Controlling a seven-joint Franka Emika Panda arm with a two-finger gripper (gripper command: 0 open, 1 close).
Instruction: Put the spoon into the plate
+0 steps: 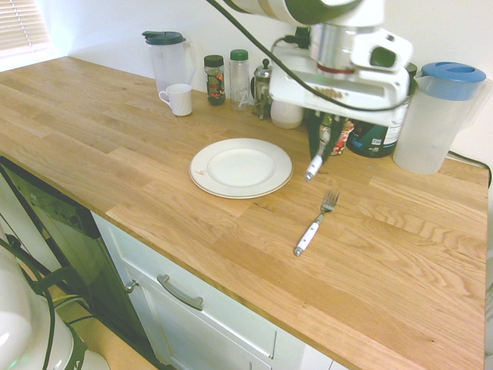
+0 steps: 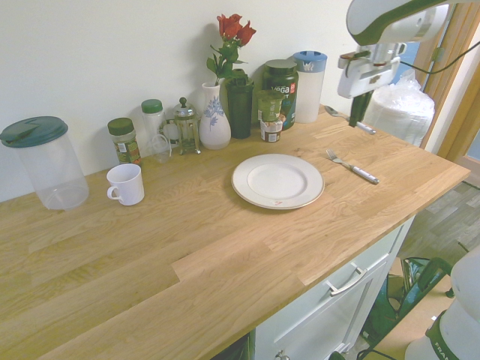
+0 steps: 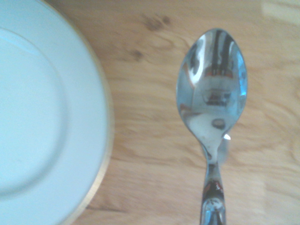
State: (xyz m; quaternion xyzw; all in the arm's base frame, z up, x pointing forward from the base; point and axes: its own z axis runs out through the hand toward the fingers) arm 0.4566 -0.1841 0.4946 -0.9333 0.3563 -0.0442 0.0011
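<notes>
While my gripper (image 1: 317, 146) is clamped on the spoon (image 1: 315, 165) aloft, delivery onto the plate (image 1: 240, 167) remains outstanding.

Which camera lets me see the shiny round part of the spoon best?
The wrist view: the spoon fills it close up, bowl gleaming over the wood beside the plate. The first exterior view shows only its white handle hanging below the gripper. The second exterior view shows it small and far off.

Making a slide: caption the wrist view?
Held spoon hangs over the wooden counter, beside the white plate.
</notes>
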